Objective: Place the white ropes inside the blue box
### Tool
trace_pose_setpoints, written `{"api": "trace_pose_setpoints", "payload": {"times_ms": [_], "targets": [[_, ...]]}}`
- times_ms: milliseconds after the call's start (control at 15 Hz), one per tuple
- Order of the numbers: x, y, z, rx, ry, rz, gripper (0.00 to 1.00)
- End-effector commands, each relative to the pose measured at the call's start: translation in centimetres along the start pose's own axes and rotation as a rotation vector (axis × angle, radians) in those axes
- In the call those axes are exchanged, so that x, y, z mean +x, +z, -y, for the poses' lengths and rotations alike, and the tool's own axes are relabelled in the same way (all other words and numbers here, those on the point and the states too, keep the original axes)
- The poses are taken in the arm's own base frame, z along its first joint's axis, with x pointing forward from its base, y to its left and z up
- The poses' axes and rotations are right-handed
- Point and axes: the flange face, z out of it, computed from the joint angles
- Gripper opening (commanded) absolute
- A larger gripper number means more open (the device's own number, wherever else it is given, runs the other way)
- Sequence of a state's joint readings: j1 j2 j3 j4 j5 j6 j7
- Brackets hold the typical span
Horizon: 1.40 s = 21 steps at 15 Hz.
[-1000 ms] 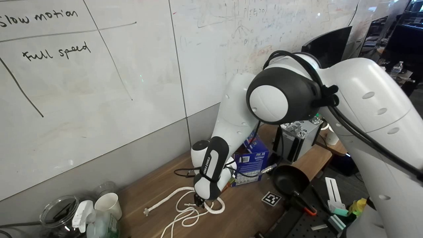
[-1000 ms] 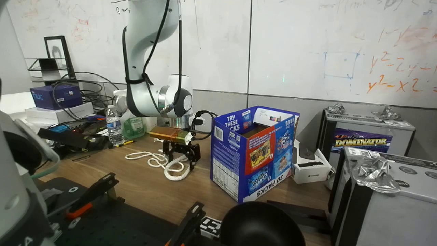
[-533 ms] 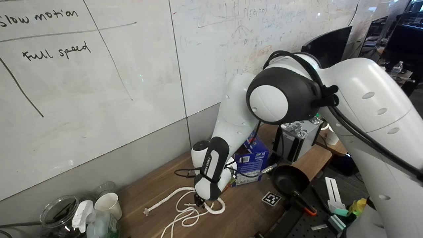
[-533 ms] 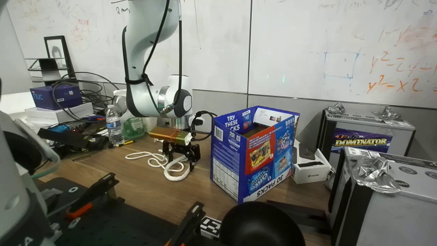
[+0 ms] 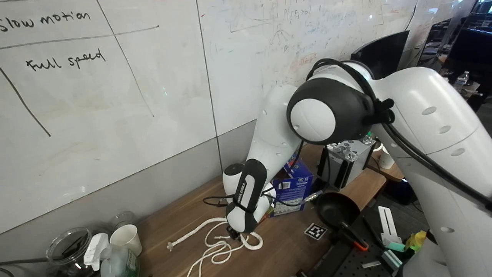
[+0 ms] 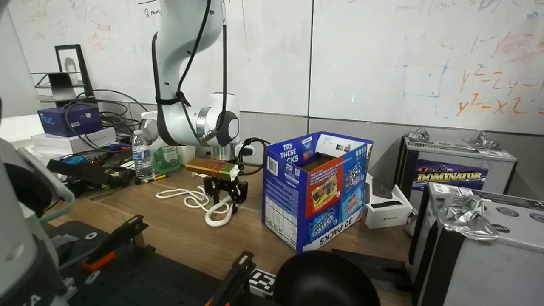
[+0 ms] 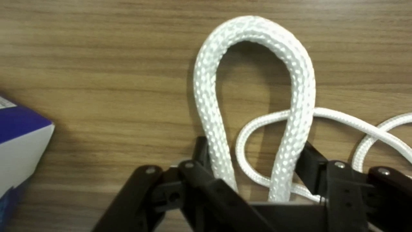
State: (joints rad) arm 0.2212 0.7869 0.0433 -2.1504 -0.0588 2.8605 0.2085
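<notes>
The white ropes lie on the wooden table: a thick braided rope (image 7: 254, 29) bent into a loop (image 6: 217, 222) and a thinner cord (image 7: 347, 119) in loose curls (image 6: 170, 194). Both also show in an exterior view (image 5: 255, 245). My gripper (image 7: 256, 153) points down over them, low at the table (image 6: 225, 206). Its fingers are partly closed, one on each outer side of the thick loop, with a gap between the loop's two strands. The fingertips look close to or touching the rope. The blue box (image 6: 282, 199) stands upright with its top open beside the gripper; a corner shows in the wrist view (image 7: 22, 120).
A black pan (image 6: 327, 280) and a marker tag (image 6: 261, 281) are in front of the box. A small white box (image 6: 389, 208) and grey machines (image 6: 484, 255) stand beside it. A spray bottle (image 5: 117, 257) and paper cup (image 5: 127, 238) stand near the ropes. The whiteboard wall is behind.
The gripper's fingers have moved closer together, and the thick rope's loop between them has become narrower. The arm has hardly moved. The box has not moved.
</notes>
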Motion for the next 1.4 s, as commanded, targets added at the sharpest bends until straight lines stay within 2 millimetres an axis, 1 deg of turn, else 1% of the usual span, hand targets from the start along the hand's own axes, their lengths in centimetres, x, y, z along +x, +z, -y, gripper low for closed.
{"api": "trace_pose_setpoints", "payload": {"times_ms": [0,267,400,467,533,667,733,800,933,1133,1333], "targets": [[0.0,0.1,-0.2,0.010,-0.006,-0.020,0.36],[0.1,-0.3,-0.2,0.018,0.007,-0.007,0.07],[0.0,-1.2,0.0,0.036,0.018,-0.004,0.03],[-0.1,-1.5,0.0,0.042,0.021,-0.001,0.06],[-0.3,-2.3,0.2,0.053,0.018,0.000,0.07],[-0.8,-4.2,0.6,0.074,0.006,-0.008,0.07],[-1.2,-5.9,0.9,0.082,0.000,-0.017,0.07],[-1.9,-8.0,1.0,0.087,-0.005,-0.032,0.07],[-2.5,-11.0,1.4,0.095,0.001,-0.067,0.07],[-3.8,-16.6,1.7,0.067,0.045,-0.121,0.07],[-5.1,-22.4,1.5,0.034,0.100,-0.179,0.07]]}}
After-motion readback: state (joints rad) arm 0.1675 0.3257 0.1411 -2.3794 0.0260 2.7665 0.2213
